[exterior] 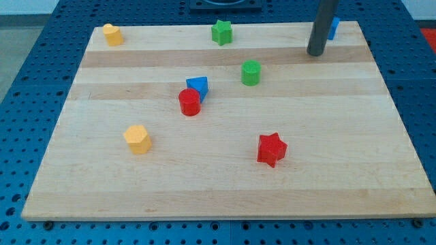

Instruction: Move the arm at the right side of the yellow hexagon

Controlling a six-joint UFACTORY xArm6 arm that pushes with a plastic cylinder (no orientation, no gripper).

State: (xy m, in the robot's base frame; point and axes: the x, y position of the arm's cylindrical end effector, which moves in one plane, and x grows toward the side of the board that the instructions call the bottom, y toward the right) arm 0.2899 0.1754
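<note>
Your rod comes down from the view's top at the right, and my tip [315, 52] rests on the wooden board [225, 194] near its top right corner. There is no pincer on this arm for you to judge as wide, narrow or holding: it ends in the bare rod, and the tip touches no block.

Taking everything from the tip: a blue block [333, 28] sits just behind the rod, toward the view's top and slightly right, mostly hidden by it, so you cannot tell its shape. The green cylinder [251, 72] lies to the view's left and a little lower, near but apart. The green star [221, 32] is further left and slightly higher, close to the board's top edge. The blue triangular block [198, 86] and the red cylinder [189, 103] sit together, touching or nearly so, well to the left and lower. The red star [272, 149] is well below the tip and somewhat left.

The yellow hexagon [137, 139], your task's block, lies far from the tip, down and to the view's left, on the board's left half. Its right side is open board. A second yellow block [112, 34] sits at the top left corner, far left across the board from the tip, at about its height
</note>
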